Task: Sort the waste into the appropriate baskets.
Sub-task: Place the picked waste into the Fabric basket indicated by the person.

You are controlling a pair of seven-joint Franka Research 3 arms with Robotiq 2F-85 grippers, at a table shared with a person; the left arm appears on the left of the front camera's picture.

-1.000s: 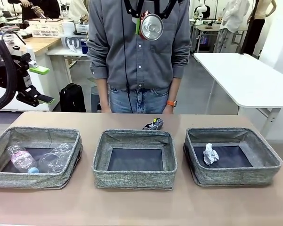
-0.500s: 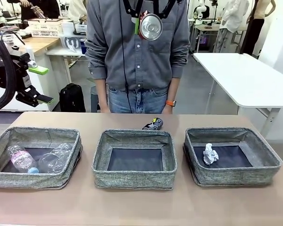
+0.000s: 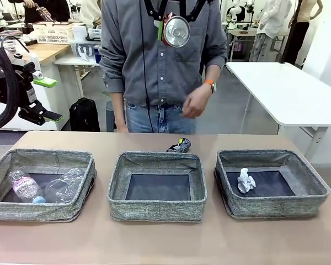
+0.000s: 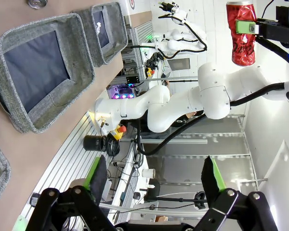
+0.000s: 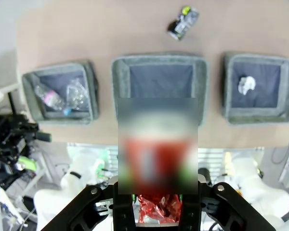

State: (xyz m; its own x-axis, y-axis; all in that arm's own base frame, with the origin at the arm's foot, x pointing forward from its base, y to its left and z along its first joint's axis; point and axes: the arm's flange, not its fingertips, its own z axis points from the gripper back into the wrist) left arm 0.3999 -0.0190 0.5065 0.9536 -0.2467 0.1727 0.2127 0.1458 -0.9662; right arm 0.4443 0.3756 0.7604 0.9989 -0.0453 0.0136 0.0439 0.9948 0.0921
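The crushed red can [image 3: 176, 31] hangs high above the table [image 3: 154, 243], clamped in the right gripper [image 4: 243, 27]. It seems to be over the middle basket [image 3: 157, 212], though how squarely is hard to judge. Let go from there, it could clip the soft rim and roll out toward the crushed black can [image 3: 179, 146]. The person's hand [image 3: 196, 102], raised nearby, could be struck. The left gripper [image 3: 47, 100] gapes empty, well aside.
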